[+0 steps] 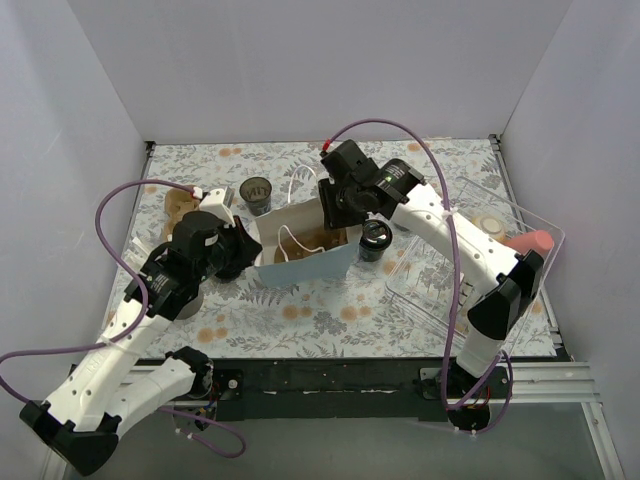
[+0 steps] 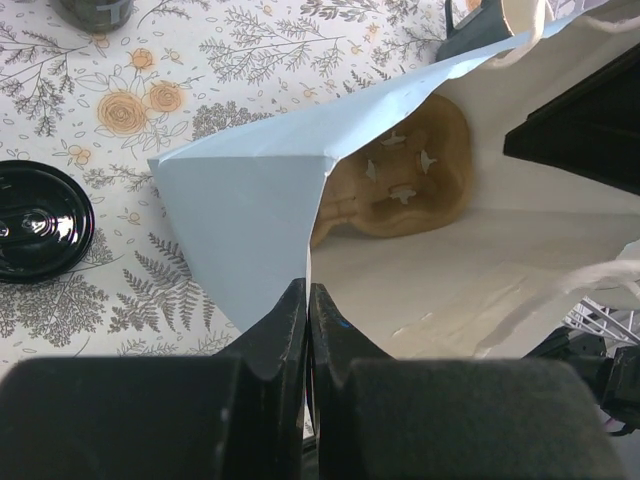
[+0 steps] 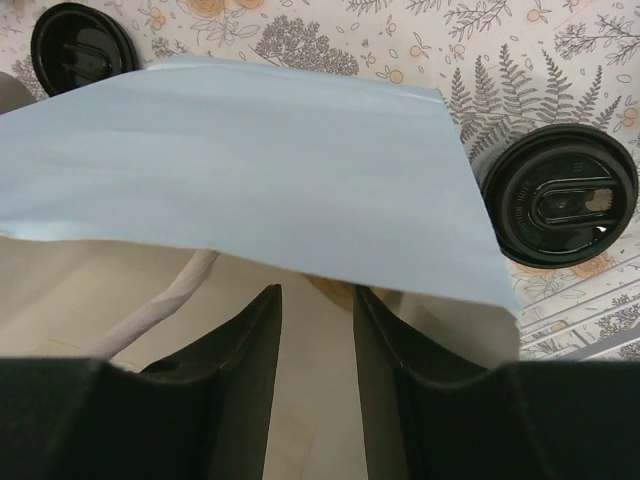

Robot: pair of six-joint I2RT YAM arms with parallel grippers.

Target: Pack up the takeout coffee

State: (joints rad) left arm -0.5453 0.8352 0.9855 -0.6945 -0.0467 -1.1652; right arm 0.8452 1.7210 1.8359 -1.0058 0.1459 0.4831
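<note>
The takeout coffee (image 1: 375,239), a small dark cup with a black lid, stands on the table just right of the light-blue paper bag (image 1: 310,262). It also shows in the right wrist view (image 3: 560,195). The bag stands open with a brown cardboard cup carrier (image 2: 400,185) inside it. My left gripper (image 1: 250,252) (image 2: 308,290) is shut on the bag's left rim (image 2: 250,200). My right gripper (image 1: 335,215) (image 3: 315,295) is open and empty, with its fingers inside the bag's mouth behind the blue wall (image 3: 250,150).
A loose black lid lies left of the bag, hidden under my left arm in the top view. A lidless grey cup (image 1: 257,193) stands behind the bag. A clear plastic bin (image 1: 480,250) fills the right side. A brown carrier (image 1: 180,205) lies at far left.
</note>
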